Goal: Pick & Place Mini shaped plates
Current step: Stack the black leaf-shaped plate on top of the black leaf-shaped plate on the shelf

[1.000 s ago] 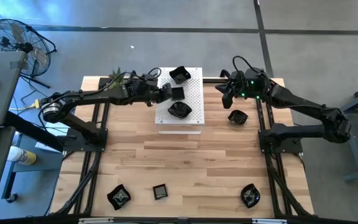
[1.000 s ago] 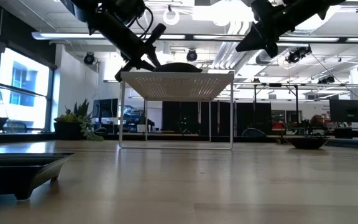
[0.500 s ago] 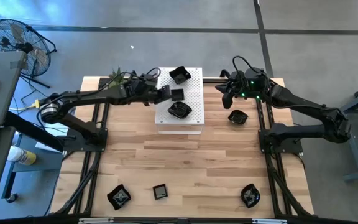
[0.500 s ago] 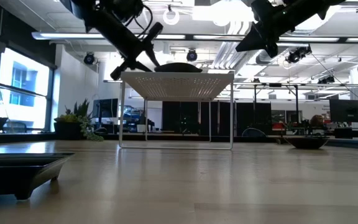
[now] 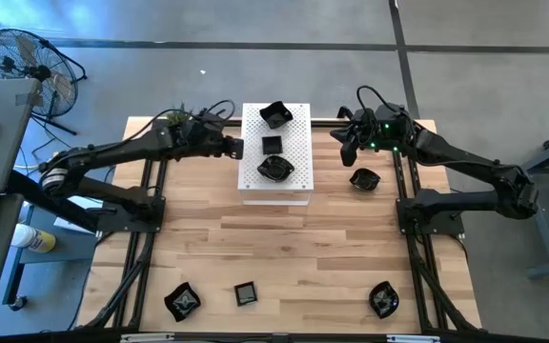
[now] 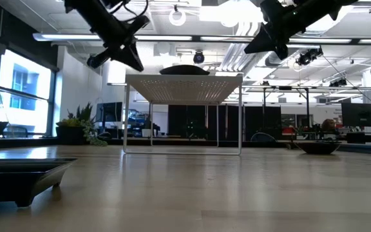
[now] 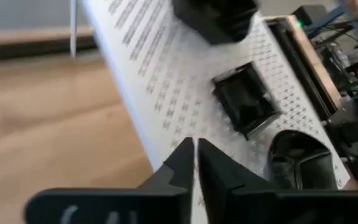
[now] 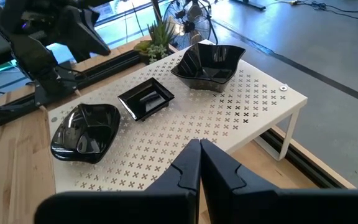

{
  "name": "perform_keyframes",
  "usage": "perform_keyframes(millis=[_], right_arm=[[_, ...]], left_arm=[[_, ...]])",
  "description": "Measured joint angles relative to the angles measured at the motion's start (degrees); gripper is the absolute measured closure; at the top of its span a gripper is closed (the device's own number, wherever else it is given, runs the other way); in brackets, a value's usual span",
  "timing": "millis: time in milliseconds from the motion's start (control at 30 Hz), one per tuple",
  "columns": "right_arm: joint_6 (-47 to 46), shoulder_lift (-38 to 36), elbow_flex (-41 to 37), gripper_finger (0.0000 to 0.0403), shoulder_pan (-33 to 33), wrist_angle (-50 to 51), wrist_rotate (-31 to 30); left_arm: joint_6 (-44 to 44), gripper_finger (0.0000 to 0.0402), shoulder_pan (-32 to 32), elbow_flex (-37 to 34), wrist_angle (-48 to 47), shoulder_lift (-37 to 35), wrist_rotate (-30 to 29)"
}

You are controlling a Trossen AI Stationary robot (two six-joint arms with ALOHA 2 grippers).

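— Three mini plates at near edge of table (image 5: pixel 303 248): wavy plate (image 5: pixel 182 301) near-left, small square plate (image 5: pixel 246 292) beside it, lobed plate (image 5: pixel 383 298) near-right. All flat, well apart, no gripper near. Reading: unpicked stock, spaced so fingers can get round each rim.

— Agreed. Mid-table bare. Next out?

— White perforated board (image 5: pixel 295 186), a raised shelf on legs. Three more on it in a row: rounded plate (image 5: pixel 274 169) nearest, boxy square plate (image 5: pixel 272 144) in middle, petal plate (image 5: pixel 275 114) farthest. Each upright, none touching. Prob. the drop zone; the row leaves a gap for fingers to back out.

— Grippers?

— Left gripper (image 5: pixel 237 148): just beside board's left edge, level w/ boxy square plate, above table. Fingers together, nothing between them. Wrist view looks across the board at the plates, so it is clear of the row, not on it.

— Right?

— Right gripper (image 5: pixel 348 152): off board's right side, raised, fingers shut, empty. Seventh plate (image 5: pixel 364 178) on table just nearer than it, not touched. Judgement: likely next pick, as it is closest to that arm; jaws must open first.

— Far edge?

— Green plant (image 5: pixel 176 116) at far-left corner, behind left arm. Not a task item.
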State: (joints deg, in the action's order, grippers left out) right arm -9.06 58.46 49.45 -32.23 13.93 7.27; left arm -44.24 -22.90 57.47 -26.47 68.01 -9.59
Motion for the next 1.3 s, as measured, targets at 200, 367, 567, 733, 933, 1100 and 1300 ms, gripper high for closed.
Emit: perform_keyframes(millis=[200, 367, 567, 733, 933, 1100, 1300], right_arm=[[0.0, 0.0, 0.0, 0.0400, 0.0, 0.0, -0.3], [-5.3, 0.0, 0.0, 0.0399, 0.0, 0.4, -4.2], [-8.9, 0.0, 0.0, 0.0386, 0.0, 3.4, -4.8], [-12.9, 0.0, 0.0, 0.0362, 0.2, 7.7, -5.4], [-12.5, -0.7, 0.0, 0.0324, 3.4, 12.3, -3.5], [-13.1, -0.9, 0.0, 0.0309, 7.0, 18.1, -3.9], [-16.8, -0.7, 1.3, 0.0308, 7.5, 25.0, -4.6]], left_arm=[[8.0, 0.0397, 0.0, 0.0, 2.8, -0.5, 0.3], [11.0, 0.0400, 0.0, -1.2, 3.3, -0.7, 2.4], [14.9, 0.0401, 0.0, -7.4, 10.8, -4.4, 1.1], [14.6, 0.0401, 0.0, -13.2, 19.0, -6.7, 1.3], [14.1, 0.0401, 0.0, -17.7, 19.6, -9.8, 1.2], [15.1, 0.0401, 0.0, -21.2, 20.3, -13.3, -0.2], [15.9, 0.0401, 0.0, -25.9, 20.5, -19.8, -0.3]])
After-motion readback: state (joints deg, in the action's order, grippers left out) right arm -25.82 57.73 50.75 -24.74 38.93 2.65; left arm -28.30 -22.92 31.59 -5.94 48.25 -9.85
